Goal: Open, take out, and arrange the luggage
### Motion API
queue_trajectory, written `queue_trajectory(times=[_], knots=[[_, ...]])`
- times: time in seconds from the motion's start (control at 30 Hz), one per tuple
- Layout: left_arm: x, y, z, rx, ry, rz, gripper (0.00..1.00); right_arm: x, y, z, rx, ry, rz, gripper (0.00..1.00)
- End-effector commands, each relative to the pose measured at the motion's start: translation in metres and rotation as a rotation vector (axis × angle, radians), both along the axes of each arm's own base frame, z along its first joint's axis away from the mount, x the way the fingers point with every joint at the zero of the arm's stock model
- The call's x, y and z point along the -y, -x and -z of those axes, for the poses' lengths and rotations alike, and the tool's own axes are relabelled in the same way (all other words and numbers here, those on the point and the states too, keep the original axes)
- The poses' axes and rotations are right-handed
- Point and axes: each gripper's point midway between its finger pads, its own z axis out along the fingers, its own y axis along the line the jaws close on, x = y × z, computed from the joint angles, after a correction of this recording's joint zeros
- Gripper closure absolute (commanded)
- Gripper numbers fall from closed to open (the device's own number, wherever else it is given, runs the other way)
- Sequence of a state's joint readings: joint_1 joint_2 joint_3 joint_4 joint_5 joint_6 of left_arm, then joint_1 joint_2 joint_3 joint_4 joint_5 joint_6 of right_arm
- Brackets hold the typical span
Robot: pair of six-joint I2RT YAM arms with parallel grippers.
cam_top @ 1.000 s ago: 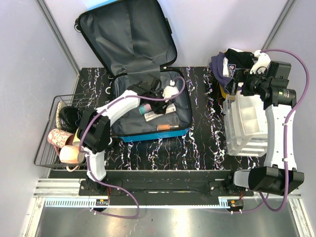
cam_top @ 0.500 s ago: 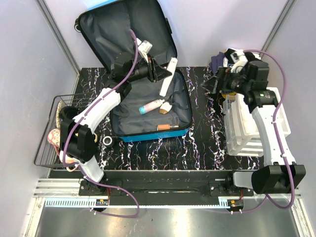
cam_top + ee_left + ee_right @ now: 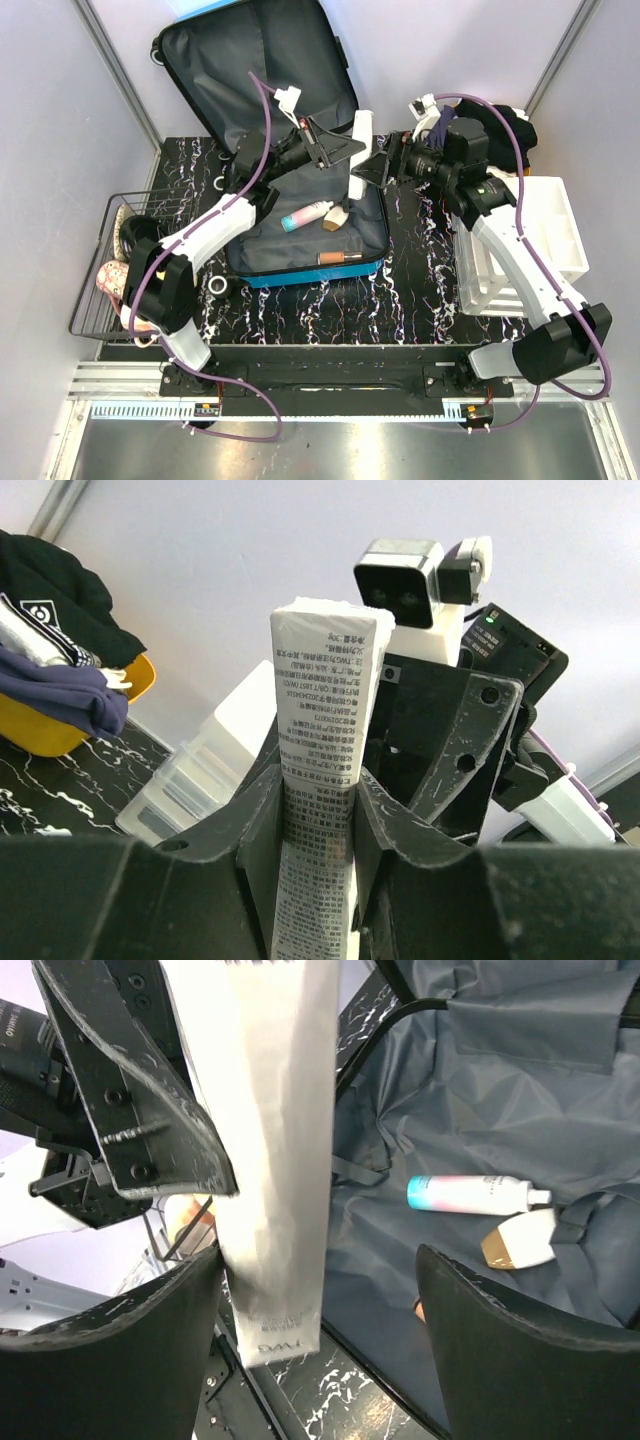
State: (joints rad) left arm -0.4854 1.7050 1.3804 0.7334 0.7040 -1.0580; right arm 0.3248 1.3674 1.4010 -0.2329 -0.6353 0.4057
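Lab test cell, plain wall panels, alu posts, marbled bench

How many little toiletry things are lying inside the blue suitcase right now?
3: a pink-and-teal bottle mid-lining, a white-and-gold pack beside it, a peach tube by the suitcase's near wall. Held white tube excluded. Others may be hidden.

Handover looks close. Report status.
Left end effector shut on white tube, above open luggage. Right end effector open, tube between its jaws. Bottle inside luggage.
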Motion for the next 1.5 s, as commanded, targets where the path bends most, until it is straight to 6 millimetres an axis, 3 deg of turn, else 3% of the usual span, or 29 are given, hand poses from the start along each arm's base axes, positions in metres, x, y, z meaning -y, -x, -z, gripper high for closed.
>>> queue_trajectory(times=[0.0,0.03,0.13,0.17,0.23,0.3,0.33,0.4,0.43,0.47,0.5,0.53,0.57,0.6,0.63,0.7,0.87,1.07,1.47], knots=[[-0.012,0.029,-0.048,0.075,0.129,0.003,1.0,-0.012,-0.001,-0.041,0.12,-0.057,-0.003,0.18],[-0.013,0.029,-0.047,0.067,0.131,0.001,1.0,-0.013,0.001,-0.043,0.125,-0.058,-0.007,0.21],[-0.014,0.033,-0.046,0.062,0.133,0.002,1.0,-0.012,0.003,-0.041,0.121,-0.054,-0.006,0.41],[-0.014,0.033,-0.045,0.058,0.127,0.0,0.99,-0.011,0.004,-0.041,0.124,-0.051,-0.004,0.55],[-0.016,0.034,-0.043,0.055,0.114,-0.007,0.9,-0.007,0.009,-0.042,0.13,-0.033,0.006,0.67],[-0.014,0.032,-0.034,0.033,0.076,-0.02,0.71,0.0,0.015,-0.049,0.153,-0.017,0.031,0.89],[-0.016,0.034,-0.033,0.033,0.063,-0.028,0.49,0.005,0.017,-0.044,0.145,0.017,0.043,0.94],[-0.019,0.03,-0.019,0.021,-0.01,-0.056,0.34,0.02,0.024,-0.047,0.167,0.059,0.106,0.97],[-0.026,0.031,-0.015,0.024,-0.037,-0.076,0.18,0.028,0.03,-0.037,0.154,0.119,0.119,0.97],[-0.03,0.026,0.002,0.028,-0.108,-0.108,0.09,0.036,0.035,-0.034,0.156,0.153,0.14,0.98],[-0.035,0.025,0.012,0.027,-0.149,-0.132,0.07,0.05,0.04,-0.031,0.167,0.195,0.194,0.98],[-0.045,0.024,0.019,0.032,-0.184,-0.172,0.03,0.062,0.048,-0.016,0.162,0.281,0.206,0.98],[-0.05,0.023,0.037,0.045,-0.265,-0.194,0.03,0.072,0.052,-0.009,0.162,0.327,0.233,0.98],[-0.056,0.024,0.045,0.053,-0.303,-0.212,0.02,0.095,0.054,0.0,0.155,0.389,0.332,0.99],[-0.061,0.029,0.049,0.07,-0.332,-0.226,0.02,0.108,0.062,0.015,0.112,0.46,0.359,0.99],[-0.068,0.034,0.064,0.106,-0.407,-0.234,0.01,0.128,0.073,0.023,0.091,0.543,0.405,1.0],[-0.078,0.049,0.076,0.138,-0.454,-0.242,0.01,0.166,0.103,0.063,-0.089,0.74,0.458,1.0],[-0.081,0.053,0.079,0.136,-0.45,-0.242,0.01,0.211,0.108,0.116,-0.313,1.069,0.529,1.0],[-0.083,0.058,0.075,0.166,-0.43,-0.255,0.01,0.235,0.096,0.111,-0.363,1.124,0.625,1.0]])
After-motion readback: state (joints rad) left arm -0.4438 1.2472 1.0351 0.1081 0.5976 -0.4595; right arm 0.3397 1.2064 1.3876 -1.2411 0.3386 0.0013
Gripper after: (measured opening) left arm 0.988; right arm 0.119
